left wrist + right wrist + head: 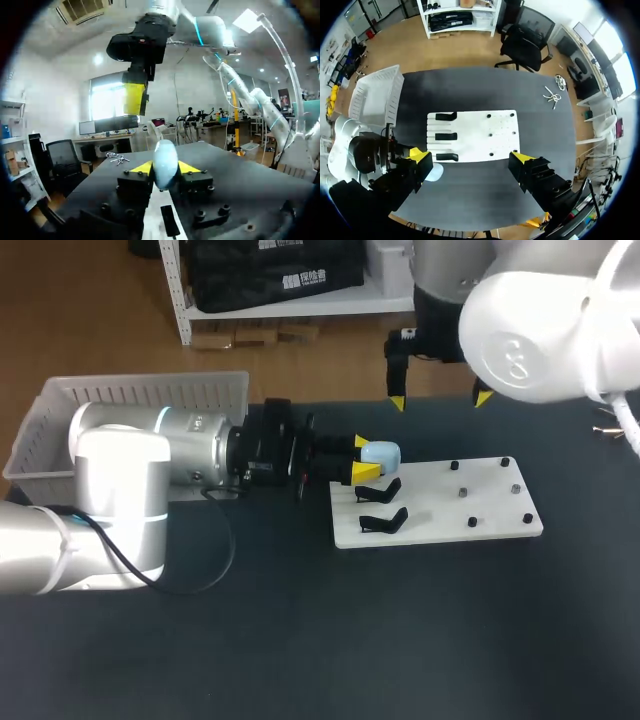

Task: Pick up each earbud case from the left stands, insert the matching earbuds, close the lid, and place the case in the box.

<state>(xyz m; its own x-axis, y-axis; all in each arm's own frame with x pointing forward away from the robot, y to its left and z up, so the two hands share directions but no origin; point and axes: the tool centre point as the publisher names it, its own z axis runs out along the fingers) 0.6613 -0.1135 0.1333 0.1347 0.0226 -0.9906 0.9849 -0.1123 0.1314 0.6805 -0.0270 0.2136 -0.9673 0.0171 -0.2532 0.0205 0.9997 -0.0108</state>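
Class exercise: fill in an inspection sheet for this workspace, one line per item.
Surface: dark table with a white board on it.
Job's things: light-blue earbud case in the left gripper; three black stands bare on the board; white basket at the left.
Clutter: small metal pieces near the table's right edge.
Grippers: left gripper shut on the case; right gripper open, raised above the table.
Cables: black cable looping beside the left arm.
Surroundings: nothing seen reaching over the table.

No legible text, labels or numbers, neither on earbud case (381, 453), white board (432, 512), nor table (300, 640)
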